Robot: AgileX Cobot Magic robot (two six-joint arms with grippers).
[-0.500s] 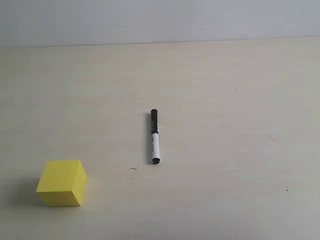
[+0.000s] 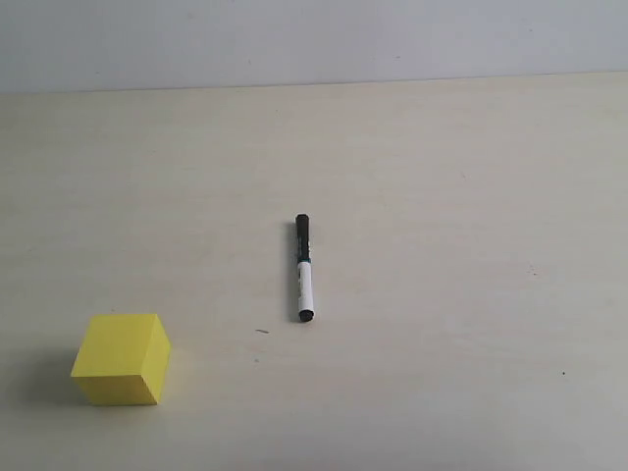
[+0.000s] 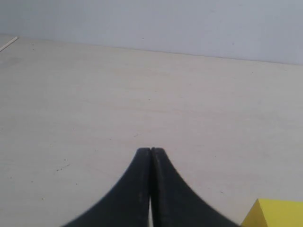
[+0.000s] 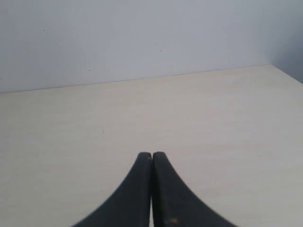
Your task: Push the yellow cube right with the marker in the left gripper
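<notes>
The marker [image 2: 304, 268] lies flat near the middle of the table in the exterior view, black cap toward the far wall, white barrel and black end toward the front. The yellow cube [image 2: 122, 358] sits at the front left, well apart from the marker; one corner of the yellow cube [image 3: 277, 213] shows beside my left gripper [image 3: 150, 150]. That gripper is shut with nothing between its fingers, over bare tabletop. My right gripper [image 4: 151, 154] is also shut and empty. Neither arm appears in the exterior view.
The pale wooden table [image 2: 442, 196] runs back to a light grey wall [image 2: 314, 39]. The right wrist view shows the table's far edge meeting the wall and a corner at one side.
</notes>
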